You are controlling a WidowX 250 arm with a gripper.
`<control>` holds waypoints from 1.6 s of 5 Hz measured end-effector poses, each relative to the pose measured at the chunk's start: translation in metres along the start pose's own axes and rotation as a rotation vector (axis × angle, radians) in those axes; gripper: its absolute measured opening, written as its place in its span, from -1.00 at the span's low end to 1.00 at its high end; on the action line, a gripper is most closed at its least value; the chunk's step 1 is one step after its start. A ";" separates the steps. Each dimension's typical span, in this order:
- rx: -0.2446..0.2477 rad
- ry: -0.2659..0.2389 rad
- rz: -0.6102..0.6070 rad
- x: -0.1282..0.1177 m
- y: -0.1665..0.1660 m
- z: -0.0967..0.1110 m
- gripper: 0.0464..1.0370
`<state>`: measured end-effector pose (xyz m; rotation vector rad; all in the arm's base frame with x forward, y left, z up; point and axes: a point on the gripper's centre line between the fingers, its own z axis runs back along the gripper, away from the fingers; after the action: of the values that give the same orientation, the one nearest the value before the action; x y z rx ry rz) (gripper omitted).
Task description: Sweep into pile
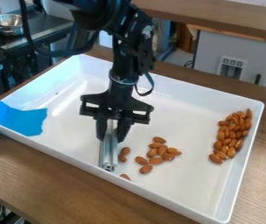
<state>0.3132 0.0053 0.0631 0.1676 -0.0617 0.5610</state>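
With noon at the top of the view, the black gripper hung just left of the tray's middle, its jaws closed around a metal bar that ran down toward 7 o'clock. The white tray held the almonds in two lots: a gathered pile by the wall at 3 o'clock, and a loose cluster at about 5 o'clock from the middle. Two almonds lay just beside the bar on its 3 o'clock side, and a single almond lay close by the near wall at 6 o'clock.

The step in hand, as it seemed, was to sweep the loose ones over to the pile. The bar was well placed behind them; it wanted its long side kept facing 3 o'clock, low along the tray floor, so that no nut slipped under. A slow, even push suited nuts that could roll or slide round the bar's ends. The single almond likely needed its own pass, with the bar's tip eased in beside the wall without scraping. Near the pile, a gentle stop would have kept it from scattering.
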 end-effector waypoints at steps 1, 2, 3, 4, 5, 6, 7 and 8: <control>-0.003 0.005 -0.003 -0.006 -0.007 0.000 -0.36; -0.008 0.024 0.006 -0.018 -0.019 0.003 -0.36; -0.016 0.034 -0.004 -0.030 -0.031 0.006 -0.36; -0.011 0.040 -0.001 -0.032 -0.037 0.007 -0.36; -0.010 0.043 0.005 -0.033 -0.042 0.007 -0.36; -0.013 0.058 0.030 -0.034 -0.053 0.008 -0.36; -0.027 0.080 0.073 -0.026 -0.070 0.011 -0.36; -0.042 0.090 0.104 -0.014 -0.088 0.014 -0.36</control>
<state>0.3483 -0.0780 0.0626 0.0986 0.0058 0.6698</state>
